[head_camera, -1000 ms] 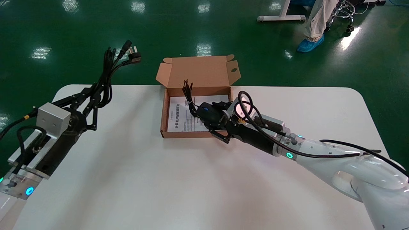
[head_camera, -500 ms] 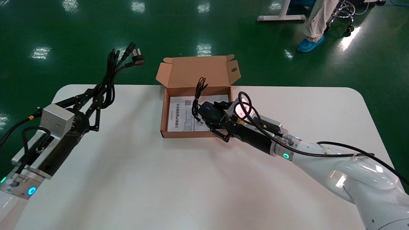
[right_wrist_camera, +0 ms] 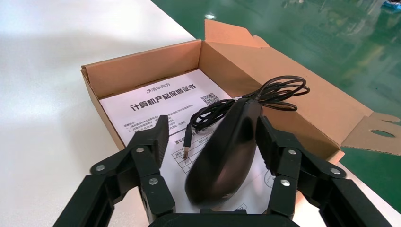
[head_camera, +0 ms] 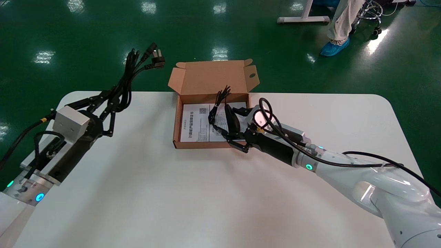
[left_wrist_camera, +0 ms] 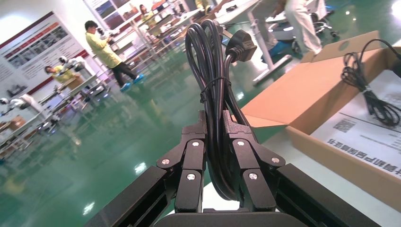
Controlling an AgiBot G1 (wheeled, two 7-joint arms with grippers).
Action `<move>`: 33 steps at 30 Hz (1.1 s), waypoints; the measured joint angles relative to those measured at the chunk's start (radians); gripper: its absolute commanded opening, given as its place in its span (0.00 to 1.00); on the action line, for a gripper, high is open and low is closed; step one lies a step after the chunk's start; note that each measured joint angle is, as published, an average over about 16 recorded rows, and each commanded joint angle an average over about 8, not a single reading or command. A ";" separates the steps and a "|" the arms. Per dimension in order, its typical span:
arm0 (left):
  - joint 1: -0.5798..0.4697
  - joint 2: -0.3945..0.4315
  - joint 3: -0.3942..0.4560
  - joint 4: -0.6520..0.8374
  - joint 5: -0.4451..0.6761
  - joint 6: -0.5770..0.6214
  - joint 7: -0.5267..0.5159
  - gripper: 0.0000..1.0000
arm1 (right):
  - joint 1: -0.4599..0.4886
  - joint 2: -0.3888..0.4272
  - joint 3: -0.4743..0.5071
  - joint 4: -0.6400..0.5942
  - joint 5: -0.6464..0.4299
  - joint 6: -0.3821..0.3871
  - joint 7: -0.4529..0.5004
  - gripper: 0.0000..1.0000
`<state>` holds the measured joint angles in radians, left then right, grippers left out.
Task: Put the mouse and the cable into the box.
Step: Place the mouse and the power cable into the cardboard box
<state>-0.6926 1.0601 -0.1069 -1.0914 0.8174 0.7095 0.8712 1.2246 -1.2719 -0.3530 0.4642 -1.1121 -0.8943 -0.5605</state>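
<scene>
The open cardboard box (head_camera: 177, 127) (right_wrist_camera: 142, 66) stands at the table's far middle with a printed leaflet (head_camera: 198, 124) on its floor. My right gripper (head_camera: 230, 124) (right_wrist_camera: 213, 127) is over the box's right half, open. The black mouse (head_camera: 231, 120) (right_wrist_camera: 222, 151) is tipped on its side between the spread fingers, just over the leaflet. Its bundled thin cord (head_camera: 215, 106) (right_wrist_camera: 279, 92) trails toward the box's back wall. My left gripper (head_camera: 111, 103) (left_wrist_camera: 215, 120) is raised over the table's far left, shut on a tied black power cable (head_camera: 129, 75) (left_wrist_camera: 210, 61) whose plugs stick up.
The white table (head_camera: 172, 193) ends just behind the box, where the green floor begins. A person's leg in a blue shoe cover (head_camera: 334, 46) and a desk base stand far back right.
The right gripper has opened and the mouse has rolled from flat onto its side, sinking into the box. The left arm has carried the power cable forward and toward the box.
</scene>
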 measured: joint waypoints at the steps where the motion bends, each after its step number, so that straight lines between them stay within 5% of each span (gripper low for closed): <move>1: -0.010 0.002 0.006 0.009 0.003 0.008 0.004 0.00 | 0.004 0.003 0.004 -0.002 0.003 0.003 -0.004 1.00; 18: -0.217 0.091 0.112 0.285 0.062 0.195 0.120 0.00 | 0.067 0.118 0.085 0.000 0.055 0.077 -0.062 1.00; 33: -0.346 0.150 0.181 0.605 0.120 0.353 0.249 0.00 | 0.017 0.190 0.101 0.090 0.070 0.107 0.005 1.00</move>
<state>-1.0389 1.2098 0.0738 -0.4862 0.9373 1.0630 1.1202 1.2419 -1.0821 -0.2518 0.5547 -1.0423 -0.7872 -0.5556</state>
